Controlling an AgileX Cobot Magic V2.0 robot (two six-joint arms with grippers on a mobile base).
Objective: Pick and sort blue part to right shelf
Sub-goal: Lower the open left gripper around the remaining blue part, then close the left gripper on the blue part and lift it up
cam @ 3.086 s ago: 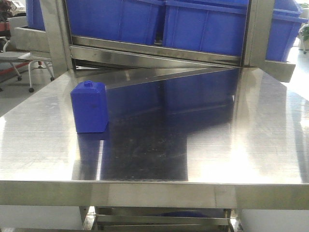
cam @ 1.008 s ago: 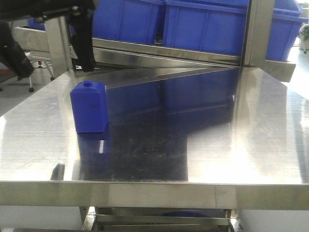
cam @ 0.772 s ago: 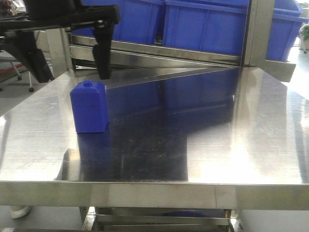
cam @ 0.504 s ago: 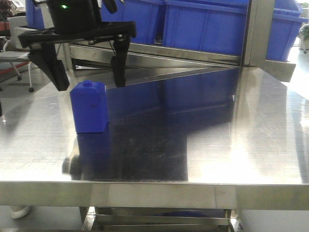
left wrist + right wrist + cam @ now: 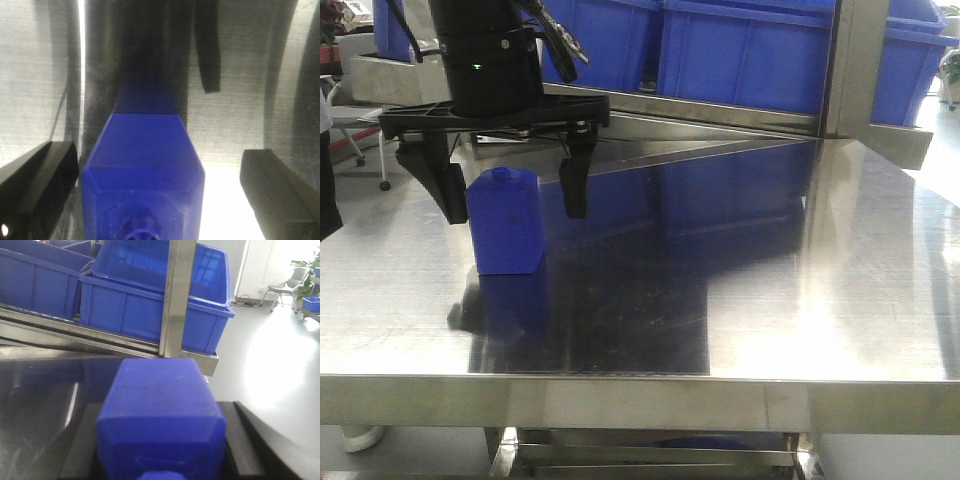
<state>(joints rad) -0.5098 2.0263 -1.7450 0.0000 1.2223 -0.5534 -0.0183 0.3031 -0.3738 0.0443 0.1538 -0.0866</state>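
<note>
The left gripper (image 5: 514, 212) hangs wide open, holding nothing, a finger each side of a blue block (image 5: 505, 235) standing on the steel table (image 5: 770, 300), while the right gripper (image 5: 162, 409) seems to pinch the blue part (image 5: 157, 387), which next needs carrying to the right shelf (image 5: 180, 290).

The left gripper (image 5: 514, 212) is showing matte black all over: a round wrist (image 5: 490, 60) with a small green light (image 5: 475, 67) glowing on it, a flat crossbar (image 5: 490, 115) beneath, and two tapering fingers (image 5: 573, 190) at its ends. A black cable (image 5: 558, 38) is running beside the wrist. In the wrist view the fingers are looking blocky and square-edged, one carrying a white dot (image 5: 4, 229). The right gripper (image 5: 175, 407) is showing black, wedge-shaped fingers too
</note>
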